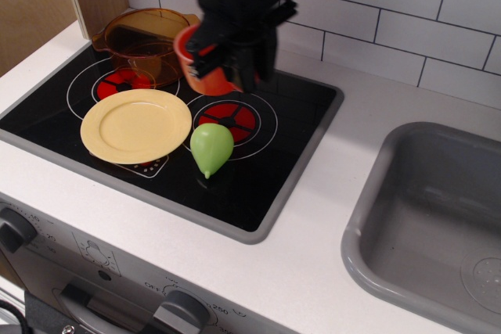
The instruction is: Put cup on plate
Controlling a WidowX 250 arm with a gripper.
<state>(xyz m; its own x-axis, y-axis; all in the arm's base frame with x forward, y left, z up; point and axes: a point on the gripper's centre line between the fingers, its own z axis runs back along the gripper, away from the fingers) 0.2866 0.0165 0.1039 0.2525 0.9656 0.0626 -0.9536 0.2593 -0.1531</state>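
The red-orange cup hangs in the air above the back of the hob, between the amber pot and the rear right burner. My black gripper is shut on its right side and rim and hides much of it; the handle does not show. The pale-yellow plate lies flat on the front left of the hob, below and to the left of the cup, with nothing on it.
An amber see-through pot stands at the back left, close to the cup. A green pear-shaped toy lies just right of the plate. The black hob has a grey rim. A grey sink is at the right.
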